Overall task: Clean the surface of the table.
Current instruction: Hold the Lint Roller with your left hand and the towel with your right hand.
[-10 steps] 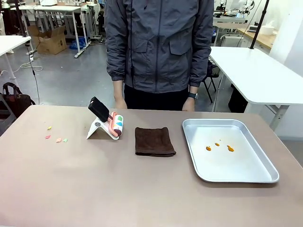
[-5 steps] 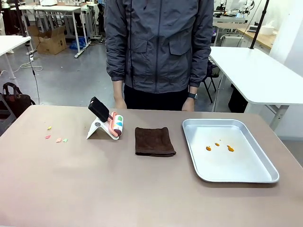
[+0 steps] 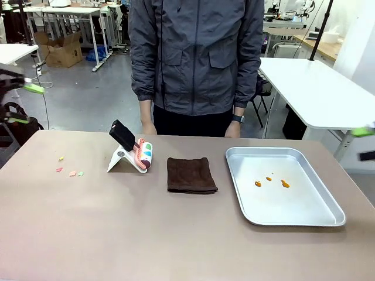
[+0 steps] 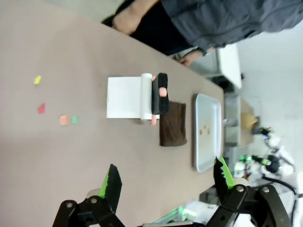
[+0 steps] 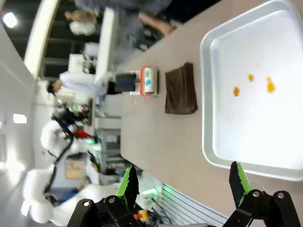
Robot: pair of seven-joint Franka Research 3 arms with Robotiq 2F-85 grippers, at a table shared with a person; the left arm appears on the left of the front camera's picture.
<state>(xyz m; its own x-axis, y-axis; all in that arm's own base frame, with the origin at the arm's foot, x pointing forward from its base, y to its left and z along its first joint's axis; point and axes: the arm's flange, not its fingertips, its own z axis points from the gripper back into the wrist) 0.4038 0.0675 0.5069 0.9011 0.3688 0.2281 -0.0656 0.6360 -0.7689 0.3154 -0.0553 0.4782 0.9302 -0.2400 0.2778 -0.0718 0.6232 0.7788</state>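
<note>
Plainly, the left black, green-padded gripper (image 4: 166,178) is spread wide, and nothing is held. The right gripper (image 5: 183,180) is spread likewise, empty, with the matte taupe-brown table (image 4: 71,156) untouched.

On the table (image 3: 176,234), scraps (image 3: 72,173) lie left, roller (image 3: 142,155) and cloth (image 3: 190,174) mid, tray (image 3: 293,202) right.

One table (image 3: 146,234), one tray (image 3: 304,206), one cloth (image 3: 190,174), one roller (image 3: 140,154), four scraps (image 3: 72,173), three spots (image 3: 269,178)

A grey floor (image 3: 88,93) runs back to white tables (image 3: 70,10) at its far left corner, a cardboard box (image 3: 61,51) near them, another white table (image 3: 316,93) along its right edge.
</note>
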